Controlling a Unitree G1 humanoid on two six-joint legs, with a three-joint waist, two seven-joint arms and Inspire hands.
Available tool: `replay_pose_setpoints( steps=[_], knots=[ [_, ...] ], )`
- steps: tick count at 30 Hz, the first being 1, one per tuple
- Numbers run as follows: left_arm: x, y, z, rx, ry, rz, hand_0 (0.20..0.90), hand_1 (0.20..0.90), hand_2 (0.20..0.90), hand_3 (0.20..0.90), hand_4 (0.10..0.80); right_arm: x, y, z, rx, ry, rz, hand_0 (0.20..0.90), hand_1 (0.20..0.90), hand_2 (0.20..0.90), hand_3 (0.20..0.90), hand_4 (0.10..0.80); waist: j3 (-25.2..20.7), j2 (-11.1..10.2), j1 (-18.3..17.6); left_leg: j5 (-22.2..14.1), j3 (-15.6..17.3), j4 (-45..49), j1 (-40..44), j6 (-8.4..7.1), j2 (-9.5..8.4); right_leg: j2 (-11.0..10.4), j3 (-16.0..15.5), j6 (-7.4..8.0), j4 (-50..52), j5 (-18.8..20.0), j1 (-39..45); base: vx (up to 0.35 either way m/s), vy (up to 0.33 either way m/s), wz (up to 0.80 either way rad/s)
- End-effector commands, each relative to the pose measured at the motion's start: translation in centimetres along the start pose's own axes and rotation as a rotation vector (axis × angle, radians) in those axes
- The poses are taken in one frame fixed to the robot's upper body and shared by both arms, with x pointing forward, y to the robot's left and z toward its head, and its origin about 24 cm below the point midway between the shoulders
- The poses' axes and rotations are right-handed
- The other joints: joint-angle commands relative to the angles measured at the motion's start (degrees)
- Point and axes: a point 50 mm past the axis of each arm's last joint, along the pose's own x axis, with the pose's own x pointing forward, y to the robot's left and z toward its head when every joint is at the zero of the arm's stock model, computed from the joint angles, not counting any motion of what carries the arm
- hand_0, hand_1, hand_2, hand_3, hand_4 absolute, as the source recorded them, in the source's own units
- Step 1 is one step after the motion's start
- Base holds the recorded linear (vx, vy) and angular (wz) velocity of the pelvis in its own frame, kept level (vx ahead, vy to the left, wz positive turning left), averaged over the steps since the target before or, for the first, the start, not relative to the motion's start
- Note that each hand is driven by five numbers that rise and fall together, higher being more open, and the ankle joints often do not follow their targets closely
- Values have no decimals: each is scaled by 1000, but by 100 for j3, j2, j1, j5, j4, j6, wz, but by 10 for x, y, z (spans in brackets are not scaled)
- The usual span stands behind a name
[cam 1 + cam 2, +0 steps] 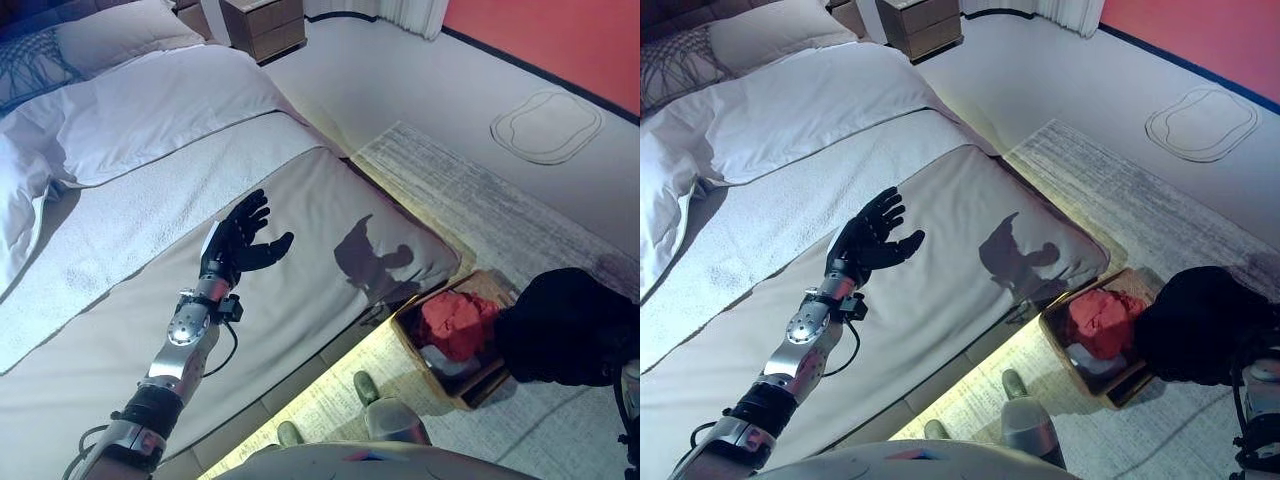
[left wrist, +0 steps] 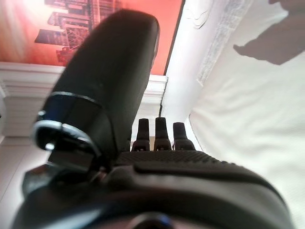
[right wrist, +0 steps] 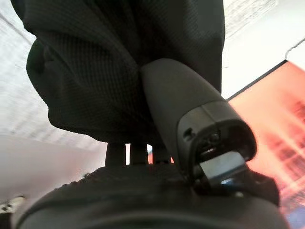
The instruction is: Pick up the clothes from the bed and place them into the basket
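Observation:
My right hand [image 3: 181, 105] is shut on a black garment [image 1: 570, 325], with the thumb pressed into the cloth [image 3: 119, 62]. It holds the garment just right of and above a wooden basket [image 1: 412, 350] on the floor by the bed's corner. A red garment [image 1: 458, 322] lies in the basket. My left hand [image 1: 235, 240] is open and empty, its fingers spread, raised over the grey bed cover [image 1: 330, 210]. It also shows in the left wrist view [image 2: 114, 71]. No clothes show on the bed.
A white duvet [image 1: 150, 110] and pillows [image 1: 110, 35] lie at the bed's head. A wooden nightstand [image 1: 265, 25] stands behind. A pale rug [image 1: 480, 200] lies under the basket. A round outline [image 1: 547, 125] marks the floor near the red wall.

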Motion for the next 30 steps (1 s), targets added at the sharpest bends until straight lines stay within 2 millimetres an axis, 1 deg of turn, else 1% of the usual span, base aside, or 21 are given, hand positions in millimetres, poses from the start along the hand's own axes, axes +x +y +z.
replay_pose_setpoints(
  steps=[1, 2, 3, 4, 11, 21, 25, 27, 29, 30],
  knots=[
    [15, -5, 28, 23, -163, -31, 900, 900, 900, 900, 800, 10, -30, 50, 73, -195, -135, 300, 300, 300, 200, 100, -290, -154, 137, -680, -96, 397, -36, 110, 10, 52, -190, 62, 256, 53, -260, 0, 0, 0],
    [15, -6, 28, 20, -163, -31, 900, 900, 900, 900, 800, 10, -31, 50, 73, -198, -137, 324, 324, 324, 227, 127, -273, -129, 131, -698, -107, 398, -21, 114, 13, 46, -206, 70, 248, 38, -234, 0, 0, 0],
    [14, -6, 28, 18, -162, -28, 900, 900, 900, 900, 800, 11, -31, 51, 72, -200, -140, 465, 465, 465, 392, 292, -292, -122, 143, -668, -96, 381, -41, 106, 6, 46, -191, 62, 239, 53, -258, 0, 0, 0],
    [13, -5, 27, 16, -161, -27, 900, 900, 900, 900, 800, 11, -32, 51, 72, -201, -142, 900, 900, 900, 900, 800, -301, -110, 148, -663, -96, 371, -43, 103, 6, 45, -191, 63, 233, 51, -259, 0, 0, 0],
    [11, -3, 25, 12, -155, -26, 900, 900, 900, 900, 800, 11, -33, 51, 70, -208, -160, 900, 900, 900, 900, 800, -343, -92, 207, -638, -140, 306, -45, 90, 9, 28, -227, 64, 173, 53, -241, 0, 0, 0],
    [9, -2, 23, 4, -153, -25, 900, 900, 900, 900, 800, 9, -32, 70, 54, -277, -157, 900, 900, 900, 900, 800, -349, -120, 253, -611, -209, 265, -46, 74, 22, 23, -227, 57, 155, 44, -212, -2, 0, 0],
    [9, -2, 22, 2, -149, -15, 900, 900, 900, 900, 800, 8, -28, 72, 38, -286, -141, 900, 900, 900, 900, 800, -364, -136, 278, -593, -246, 247, -53, 71, 25, 22, -225, 52, 146, 39, -202, 0, 0, 0],
    [8, -1, 21, 1, -146, -16, 900, 900, 900, 900, 800, 8, -26, 71, 45, -288, -135, 900, 900, 900, 900, 800, -369, -141, 303, -583, -273, 240, -57, 67, 26, 17, -237, 46, 138, 36, -186, 0, 0, 0],
    [7, 0, 20, 1, -143, -12, 900, 900, 900, 900, 800, 6, -24, 76, 69, -318, -122, 900, 900, 900, 900, 800, -373, -147, 327, -567, -311, 224, -48, 58, 32, 4, -270, 45, 120, 40, -151, 18, -5, 2],
    [6, 1, 20, 3, -140, -8, 900, 900, 900, 900, 800, 4, -22, 81, 91, -345, -111, 900, 900, 900, 900, 800, -373, -151, 335, -555, -336, 208, -35, 56, 34, -1, -282, 43, 111, 47, -132, 54, -12, 6]
  ],
)
